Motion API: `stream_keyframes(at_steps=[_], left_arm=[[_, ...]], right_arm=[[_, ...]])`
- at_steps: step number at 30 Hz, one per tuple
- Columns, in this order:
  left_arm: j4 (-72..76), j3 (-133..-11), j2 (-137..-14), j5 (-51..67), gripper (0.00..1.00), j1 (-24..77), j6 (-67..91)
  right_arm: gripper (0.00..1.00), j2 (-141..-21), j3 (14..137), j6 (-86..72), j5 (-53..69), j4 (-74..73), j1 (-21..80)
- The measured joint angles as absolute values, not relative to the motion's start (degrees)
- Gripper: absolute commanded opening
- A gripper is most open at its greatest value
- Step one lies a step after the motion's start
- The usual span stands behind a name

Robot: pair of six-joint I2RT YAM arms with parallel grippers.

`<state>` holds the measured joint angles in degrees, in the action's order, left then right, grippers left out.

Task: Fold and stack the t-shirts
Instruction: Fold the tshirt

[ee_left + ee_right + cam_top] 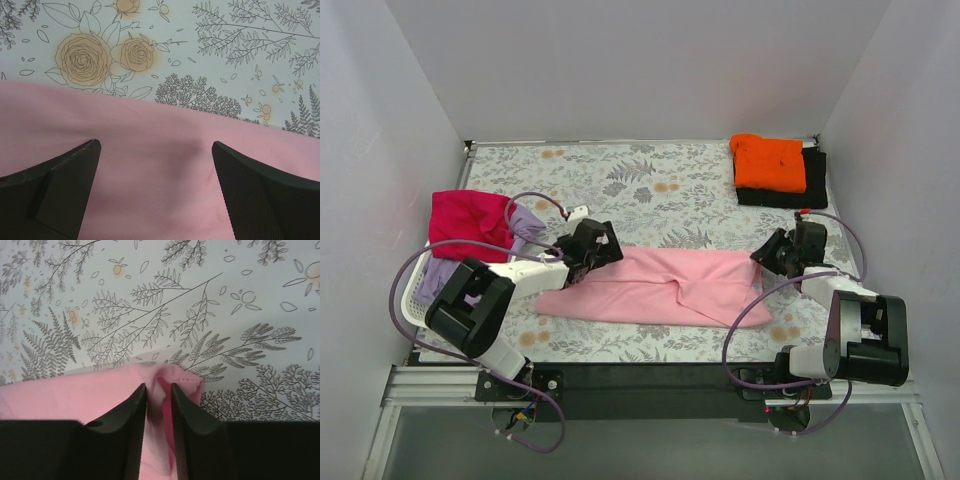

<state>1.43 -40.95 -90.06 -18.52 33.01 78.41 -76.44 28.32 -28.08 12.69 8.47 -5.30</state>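
Note:
The light pink t-shirt (660, 285) lies partly folded across the middle of the floral table. My left gripper (610, 250) hovers over its left end, open, with only flat pink cloth (150, 175) showing between the wide-spread fingers (155, 145). At the shirt's right end, my right gripper (765, 255) has its jaws nearly together with a bunched fold of the pink cloth (75, 395) pinched between them (159, 386). An orange t-shirt (768, 162) sits folded on a black one (810, 185) at the back right. A magenta-red shirt (470, 220) and a lavender one (525, 222) lie in the basket.
The white laundry basket (415, 300) stands at the left edge of the table, beside my left arm. White walls close off the table at the back and on both sides. The floral tablecloth (650, 180) shows bare between the pink shirt and the back wall.

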Motion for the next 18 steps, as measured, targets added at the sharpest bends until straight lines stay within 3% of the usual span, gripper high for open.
stream_keyframes(at_steps=[6, 18], left_arm=[[1.5, -39.9, -89.2, -19.7, 0.88, 33.1, 78.4], [-3.3, -38.7, -85.6, -21.0, 0.88, 33.1, 78.1]], right_arm=[[0.39, -76.1, 28.4, -25.1, 7.3, 8.4, -5.3], [0.47, -64.3, 29.7, -20.4, 0.1, 3.4, -0.5]])
